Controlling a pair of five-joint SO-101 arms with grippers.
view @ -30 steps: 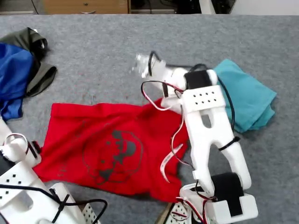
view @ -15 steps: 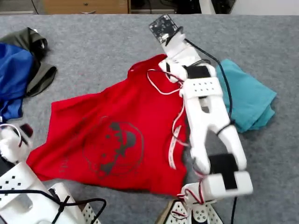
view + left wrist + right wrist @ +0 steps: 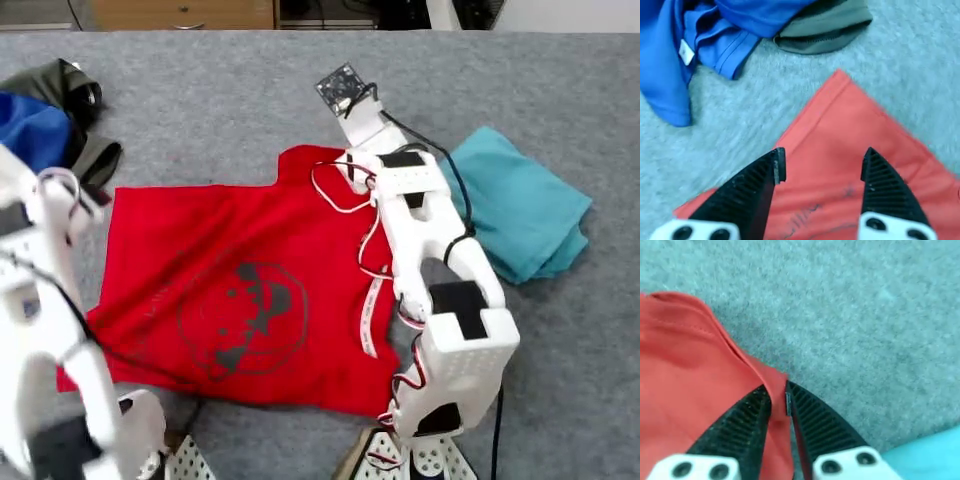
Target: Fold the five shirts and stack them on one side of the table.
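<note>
Right wrist view: my right pincer (image 3: pixel 779 400) is pinching only a thin hem of the red shirt (image 3: pixel 690 365), risking a slip, while my left pincer (image 3: pixel 822 165) is hanging open at the shirt's nine o'clock.

Tabletop (image 3: pixel 200 110): a grey, felt-like covering runs edge to edge across the work surface, its nap showing as a coarse, speckled weave in both wrist views.
Wooden drawer front (image 3: pixel 185 14): a light-brown panel stands just beyond the tabletop's far edge, left of centre.
Dark equipment (image 3: pixel 400 14): black shapes, too indistinct to identify, sit behind the far edge beside the wood.
Pale panel (image 3: pixel 560 14): a whitish surface fills the far right corner.
</note>
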